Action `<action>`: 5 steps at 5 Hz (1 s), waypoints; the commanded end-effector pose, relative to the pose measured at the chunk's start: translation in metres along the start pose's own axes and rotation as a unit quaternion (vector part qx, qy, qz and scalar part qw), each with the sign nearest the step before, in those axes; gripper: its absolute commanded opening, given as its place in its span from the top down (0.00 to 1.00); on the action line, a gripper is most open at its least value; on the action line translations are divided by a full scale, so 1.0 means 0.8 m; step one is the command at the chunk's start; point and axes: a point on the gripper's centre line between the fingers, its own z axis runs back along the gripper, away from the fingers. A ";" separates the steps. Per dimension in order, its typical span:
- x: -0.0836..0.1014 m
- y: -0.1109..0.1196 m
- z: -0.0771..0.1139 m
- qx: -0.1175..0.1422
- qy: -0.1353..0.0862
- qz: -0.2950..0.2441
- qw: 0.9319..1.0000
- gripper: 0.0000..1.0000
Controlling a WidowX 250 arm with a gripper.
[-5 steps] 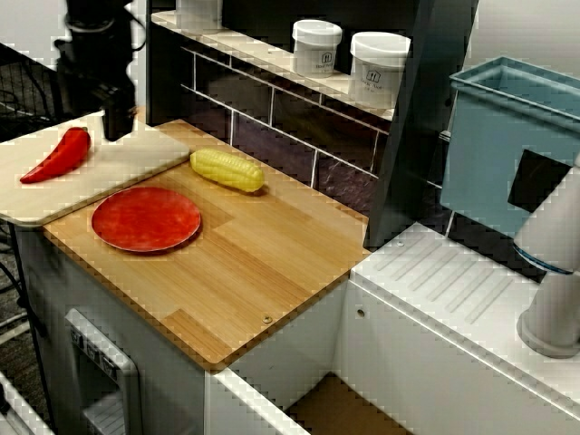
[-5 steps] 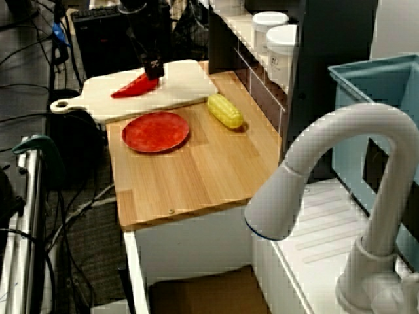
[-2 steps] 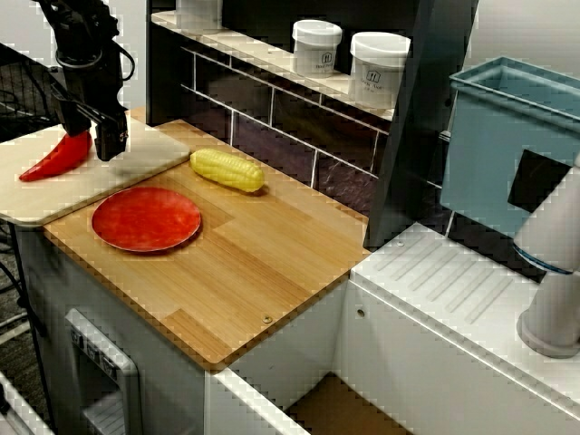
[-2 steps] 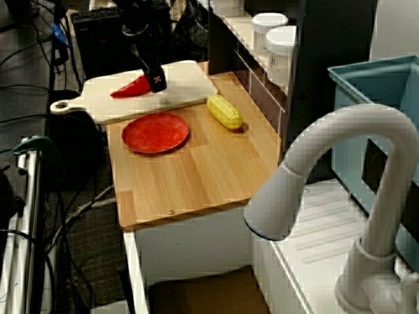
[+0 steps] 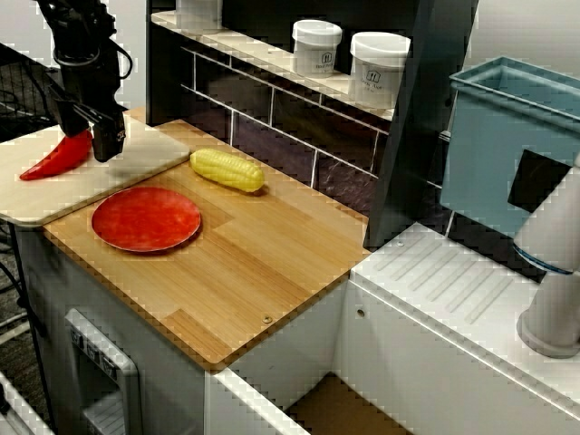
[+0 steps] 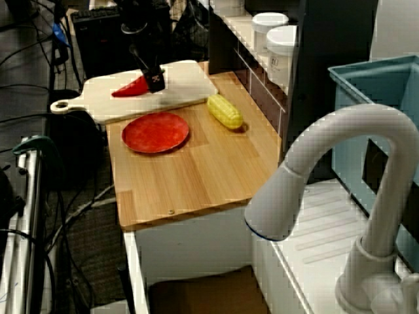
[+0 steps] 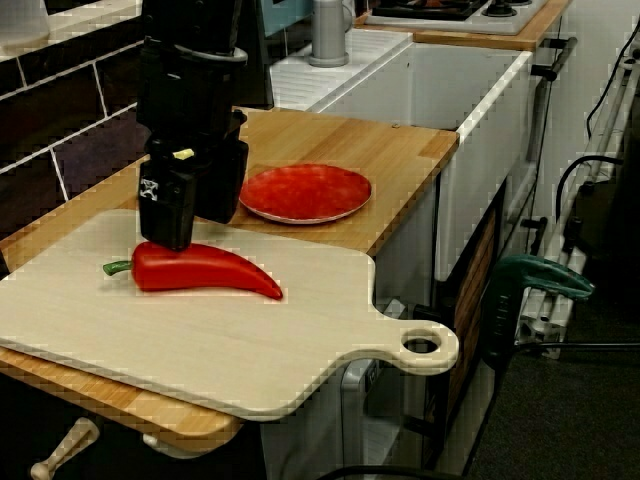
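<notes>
Lower than a second ago, the gripper (image 5: 89,143) stands at the red pepper's (image 5: 50,159) thick end, upper left, jaws' grip unclear; only the low side view shows its green stem (image 7: 116,267)

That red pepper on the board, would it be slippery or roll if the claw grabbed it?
The red pepper looks glossy and smooth, so it could slip. Its curved, tapered shape lying flat on the cutting board probably pivots rather than rolls.

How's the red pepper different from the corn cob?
The red pepper is red and tapers to a point; the corn cob is yellow and blunt-ended. The red pepper lies on the pale cutting board, the corn cob on the wooden counter. Both lie flat.
</notes>
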 end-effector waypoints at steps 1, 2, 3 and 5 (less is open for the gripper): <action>0.005 0.009 0.035 -0.008 -0.012 0.022 1.000 0.00; 0.006 0.007 0.031 -0.003 -0.011 0.022 1.000 0.00; 0.008 0.014 0.021 0.003 -0.002 0.032 0.999 0.00; 0.004 0.029 0.010 0.014 0.018 0.044 0.999 0.00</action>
